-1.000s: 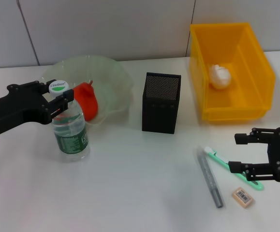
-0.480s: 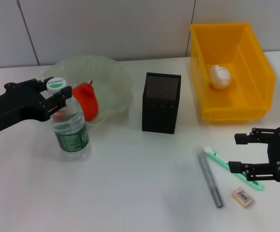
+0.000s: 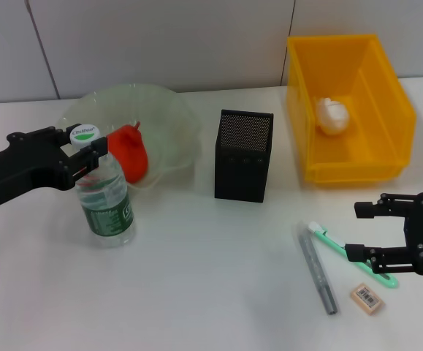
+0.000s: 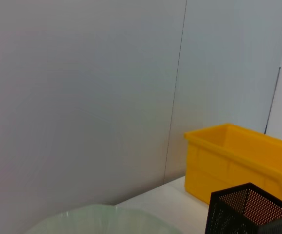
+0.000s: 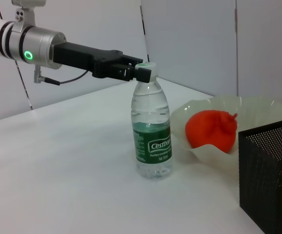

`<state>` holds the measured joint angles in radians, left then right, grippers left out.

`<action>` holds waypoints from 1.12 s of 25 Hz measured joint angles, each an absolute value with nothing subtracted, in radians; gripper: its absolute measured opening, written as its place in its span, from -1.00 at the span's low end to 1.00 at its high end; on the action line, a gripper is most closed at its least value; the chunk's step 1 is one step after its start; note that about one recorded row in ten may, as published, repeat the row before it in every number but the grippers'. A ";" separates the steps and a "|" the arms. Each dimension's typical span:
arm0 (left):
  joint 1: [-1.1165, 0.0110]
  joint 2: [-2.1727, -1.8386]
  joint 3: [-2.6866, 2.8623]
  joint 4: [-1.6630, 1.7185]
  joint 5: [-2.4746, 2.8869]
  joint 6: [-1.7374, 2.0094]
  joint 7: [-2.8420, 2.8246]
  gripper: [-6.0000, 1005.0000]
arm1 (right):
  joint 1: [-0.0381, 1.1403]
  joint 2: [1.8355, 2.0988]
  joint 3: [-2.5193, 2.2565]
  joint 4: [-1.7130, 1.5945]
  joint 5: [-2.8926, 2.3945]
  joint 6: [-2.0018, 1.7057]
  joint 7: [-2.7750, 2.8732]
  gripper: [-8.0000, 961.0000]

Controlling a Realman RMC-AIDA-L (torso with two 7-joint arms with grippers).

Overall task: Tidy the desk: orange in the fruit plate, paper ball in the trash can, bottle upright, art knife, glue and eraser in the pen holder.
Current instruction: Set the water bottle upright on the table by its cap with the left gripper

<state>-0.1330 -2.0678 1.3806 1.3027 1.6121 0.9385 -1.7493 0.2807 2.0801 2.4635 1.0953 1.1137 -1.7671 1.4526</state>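
Desk scene, head and wrist views. The bottle (image 3: 106,208) stands upright on the white desk (image 3: 196,278), just in front of the fruit plate (image 3: 169,121), in which the orange (image 3: 129,152) lies. The left gripper (image 3: 87,150) is at the bottle's neck, its fingers closed about the white cap (image 5: 145,71). The paper ball (image 3: 333,115) rests inside the trash can (image 3: 386,110) at the far right. The pen holder (image 3: 243,156) stands between plate and can. On the near right lie the grey art knife (image 3: 317,269), the green-and-white glue (image 3: 350,252) and the eraser (image 3: 366,298), the eraser nearest the desk's front edge. The right gripper (image 3: 361,230) hovers with its jaws spread wide and empty, its lower finger over the glue.
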 joint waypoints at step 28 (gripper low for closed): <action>-0.135 -2.068 1.380 1.278 1.612 0.941 -1.736 0.04 | 0.278 2.080 2.464 1.095 1.106 -1.768 1.453 0.59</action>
